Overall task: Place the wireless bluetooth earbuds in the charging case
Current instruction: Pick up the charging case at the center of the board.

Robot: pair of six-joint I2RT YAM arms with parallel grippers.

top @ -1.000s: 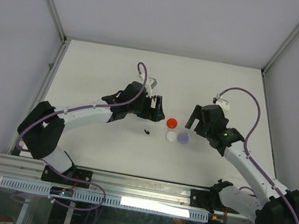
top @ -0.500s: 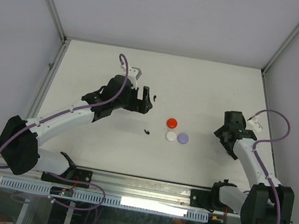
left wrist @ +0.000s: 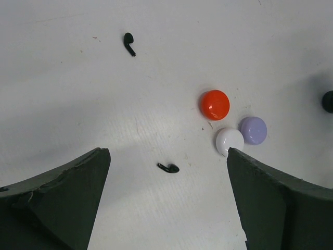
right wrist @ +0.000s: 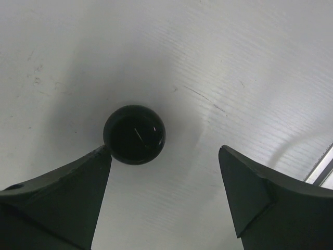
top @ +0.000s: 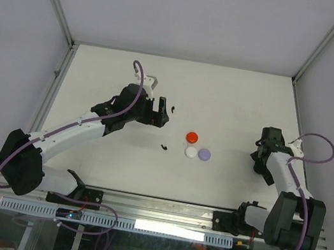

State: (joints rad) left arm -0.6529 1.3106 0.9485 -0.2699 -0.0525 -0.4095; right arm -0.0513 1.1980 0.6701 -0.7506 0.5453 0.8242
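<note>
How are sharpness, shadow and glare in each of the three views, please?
Right wrist view: the black round case is sharp, ringed by a soft shadow; the table grows brighter toward the upper right. Left wrist view: the nearer black earbud is crisp, while the fingers are dark with little detail. Top view: even light, one glare strip on the front rail.

Near earbud (top: 163,146) left of clustered cases (top: 191,152); far earbud (top: 174,108) behind.

No legible text, labels, or numbers
</note>
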